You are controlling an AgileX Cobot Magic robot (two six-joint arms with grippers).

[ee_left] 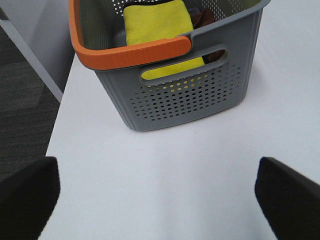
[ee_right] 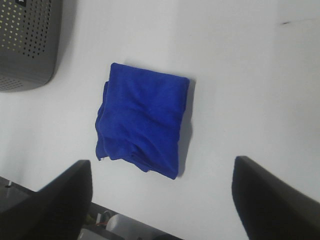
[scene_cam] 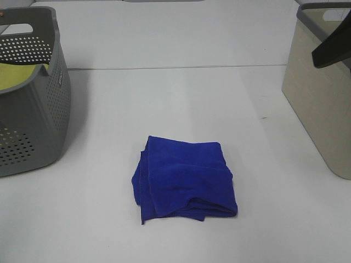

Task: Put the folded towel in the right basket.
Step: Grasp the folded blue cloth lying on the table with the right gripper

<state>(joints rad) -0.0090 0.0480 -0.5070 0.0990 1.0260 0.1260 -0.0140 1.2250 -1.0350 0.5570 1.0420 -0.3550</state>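
Observation:
A folded blue towel (scene_cam: pixel 184 178) lies flat on the white table, near the front middle. It also shows in the right wrist view (ee_right: pixel 142 125). The right basket (scene_cam: pixel 323 93) is beige with a grey rim and stands at the right edge. My right gripper (ee_right: pixel 160 200) is open and empty, well above the table with the towel below it; only a dark part of it (scene_cam: pixel 333 49) shows at the upper right in the high view. My left gripper (ee_left: pixel 157 200) is open and empty above bare table, near the left basket.
A grey perforated basket (scene_cam: pixel 33 98) with an orange-trimmed rim (ee_left: pixel 132 52) stands at the left and holds a yellow cloth (ee_left: pixel 160 30). The table's left edge (ee_left: pixel 60 107) drops to a dark floor. A seam (scene_cam: pixel 175 68) crosses the table behind the towel.

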